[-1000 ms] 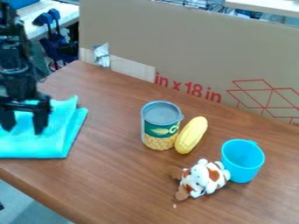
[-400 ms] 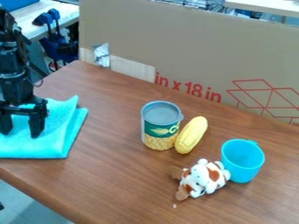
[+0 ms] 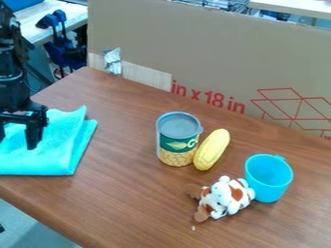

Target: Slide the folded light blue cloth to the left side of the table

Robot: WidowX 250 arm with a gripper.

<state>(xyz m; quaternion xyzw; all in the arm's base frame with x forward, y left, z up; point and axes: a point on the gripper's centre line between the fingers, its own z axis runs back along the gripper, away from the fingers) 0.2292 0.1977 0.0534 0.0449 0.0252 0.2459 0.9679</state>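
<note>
At the left edge of the camera view hangs the black gripper, its two fingers apart over a folded turquoise cloth. Nothing shows between the fingers; whether their tips touch the cloth I cannot tell. Mid-table stands a can with a grey lid and a corn label. A yellow corn cob leans close against its right side. Farther right is a blue cup, upright with its opening up. A white and brown plush toy lies just left of the cup, against it.
A tall cardboard sheet runs along the back edge of the wooden table. Silver tape sticks to its left part. The table's front edge slants down from the left. Blue clamps are behind at upper left.
The gripper first shifted slightly down, then moved a little left and up over the cloth, its left finger now at the view's edge. The objects on the table stayed put.
</note>
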